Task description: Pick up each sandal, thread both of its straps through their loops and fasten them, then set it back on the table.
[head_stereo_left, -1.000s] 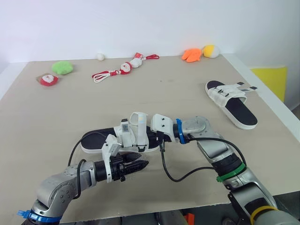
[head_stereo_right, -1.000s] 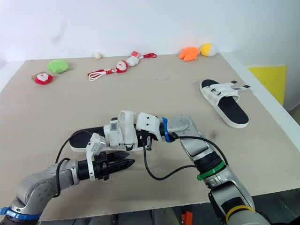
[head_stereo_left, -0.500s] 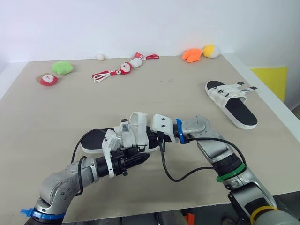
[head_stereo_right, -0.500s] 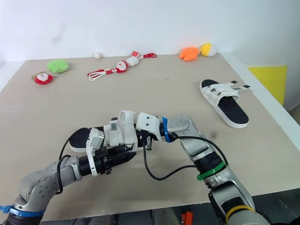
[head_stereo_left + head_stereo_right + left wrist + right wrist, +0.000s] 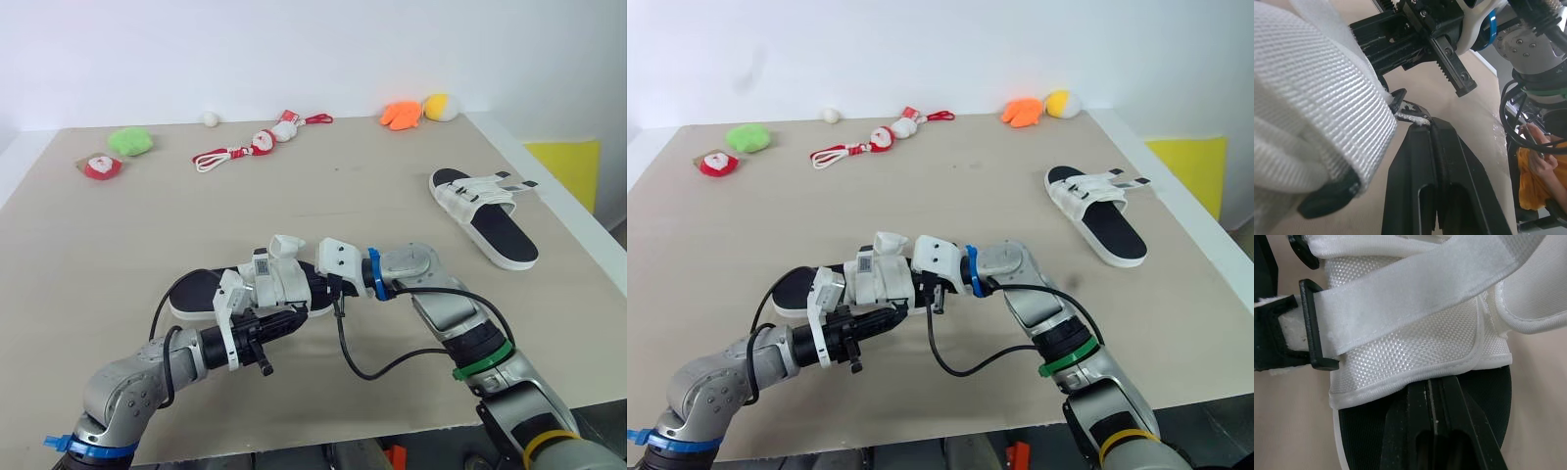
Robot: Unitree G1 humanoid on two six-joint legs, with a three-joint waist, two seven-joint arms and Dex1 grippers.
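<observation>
Low centre, your right gripper [image 5: 1432, 382] clamps the sandal [image 5: 196, 292] by the edge of its white upper; your left gripper [image 5: 1429, 122] pinches its probably floppy strap [image 5: 1400, 289].

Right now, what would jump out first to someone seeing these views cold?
Both grippers meet on the near sandal at the front centre of the table: the left gripper pinches its strap end at the loop, the right gripper is shut on its white upper. A second sandal lies flat far right, and small toys line the far edge.

No text can be read; the small sticker [image 5: 262, 265] on the near sandal is illegible.
</observation>
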